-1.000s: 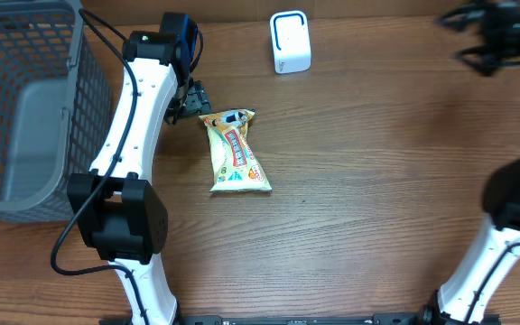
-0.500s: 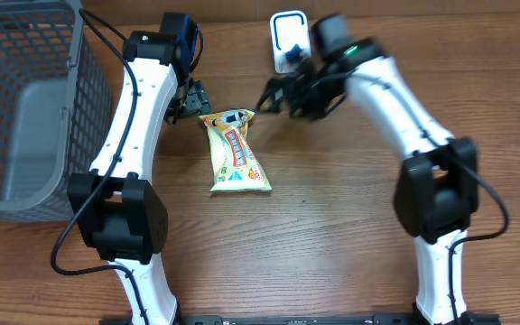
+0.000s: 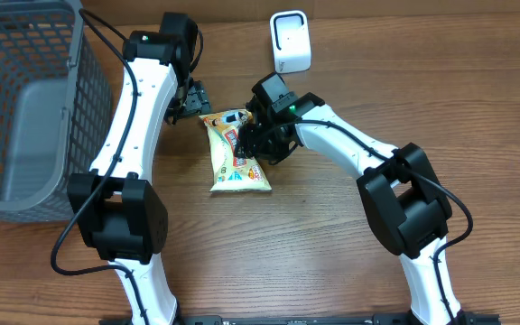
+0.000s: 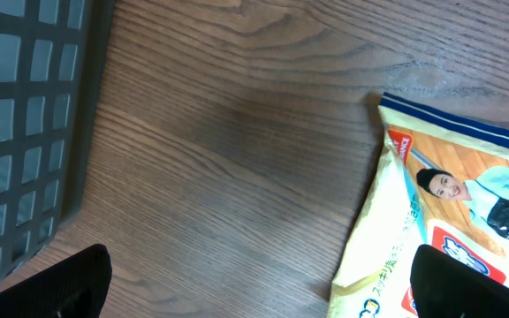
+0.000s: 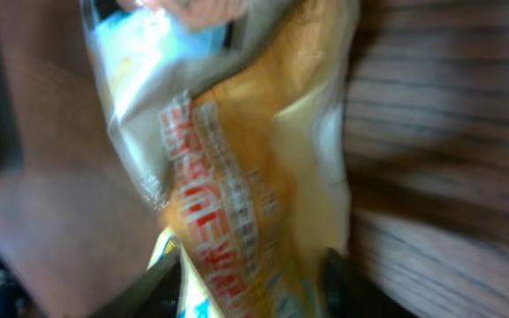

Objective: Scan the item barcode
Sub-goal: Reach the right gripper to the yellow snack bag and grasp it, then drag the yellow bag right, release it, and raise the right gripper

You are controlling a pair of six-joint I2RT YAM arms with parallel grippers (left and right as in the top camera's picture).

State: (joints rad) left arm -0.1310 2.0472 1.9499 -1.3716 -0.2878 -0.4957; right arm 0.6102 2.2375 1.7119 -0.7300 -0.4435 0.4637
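The right gripper's (image 5: 253, 276) dark fingers (image 5: 159, 276) stand on either side of the yellow-orange plastic snack packet (image 5: 237, 177). The view is blurred, so it cannot be told whether they press on it. Overhead, this gripper sits at the packet's 1 o'clock edge. The left gripper (image 4: 263, 287) has its fingers (image 4: 56, 283) spread wide, holding nothing, just off the packet's 11 o'clock corner. The packet lies flat on the brown wooden table (image 3: 332, 226), at 10 o'clock from centre. A grey mesh basket (image 3: 25, 108) stands at 9 o'clock and a white box-shaped device (image 3: 290, 41) at 12 o'clock.
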